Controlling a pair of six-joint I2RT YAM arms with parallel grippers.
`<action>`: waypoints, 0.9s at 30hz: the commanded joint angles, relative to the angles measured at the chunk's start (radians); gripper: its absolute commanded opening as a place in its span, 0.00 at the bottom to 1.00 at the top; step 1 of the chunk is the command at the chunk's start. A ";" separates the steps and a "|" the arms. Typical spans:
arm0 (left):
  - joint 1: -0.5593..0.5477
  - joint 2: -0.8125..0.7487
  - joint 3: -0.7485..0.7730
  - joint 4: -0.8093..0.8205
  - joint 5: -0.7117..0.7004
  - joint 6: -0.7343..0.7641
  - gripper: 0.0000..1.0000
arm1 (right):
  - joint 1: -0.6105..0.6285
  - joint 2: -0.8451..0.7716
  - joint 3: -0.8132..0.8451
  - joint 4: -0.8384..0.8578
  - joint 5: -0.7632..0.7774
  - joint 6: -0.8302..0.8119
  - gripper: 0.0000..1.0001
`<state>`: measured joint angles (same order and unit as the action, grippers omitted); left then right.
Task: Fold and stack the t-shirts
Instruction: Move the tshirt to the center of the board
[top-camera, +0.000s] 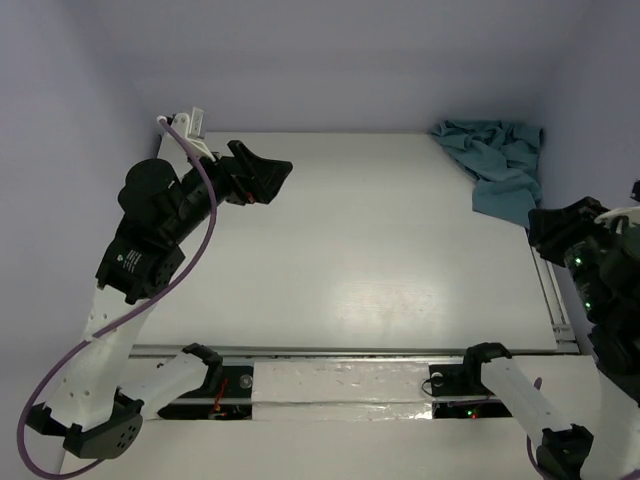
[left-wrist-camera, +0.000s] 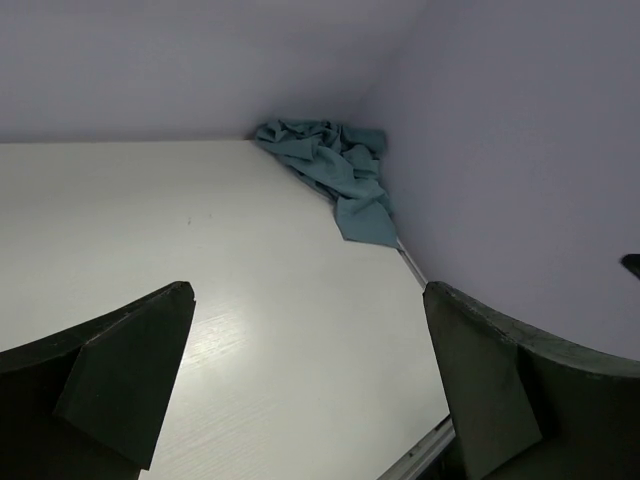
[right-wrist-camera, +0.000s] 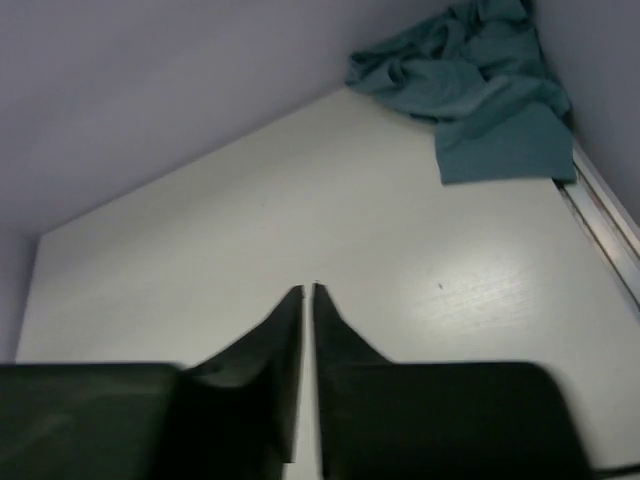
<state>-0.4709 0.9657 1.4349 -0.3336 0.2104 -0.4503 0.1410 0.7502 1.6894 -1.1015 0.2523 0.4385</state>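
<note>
White table (top-camera: 350, 250), t-shirt (top-camera: 497, 160) bunched, far corner

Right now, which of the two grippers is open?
The left gripper: its fingers stand wide apart. The right gripper has its fingers closed almost together, with nothing held between them.

Overhead view from the near side; both wrist views, high over the surface (top-camera: 380, 250), share the corner t-shirt (top-camera: 495, 165).
</note>
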 joint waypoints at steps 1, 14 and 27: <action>-0.003 -0.021 -0.059 0.114 0.033 -0.002 0.99 | 0.006 0.055 -0.158 0.078 0.079 0.014 0.00; -0.040 -0.148 -0.473 0.156 0.084 -0.116 0.00 | -0.355 0.691 -0.399 0.526 -0.062 0.068 0.15; -0.049 -0.211 -0.656 0.097 0.075 -0.139 0.19 | -0.511 1.271 -0.102 0.626 -0.130 0.017 0.80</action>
<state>-0.5156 0.7567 0.7761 -0.2459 0.2962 -0.5884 -0.3614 1.9739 1.5124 -0.5301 0.1459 0.4740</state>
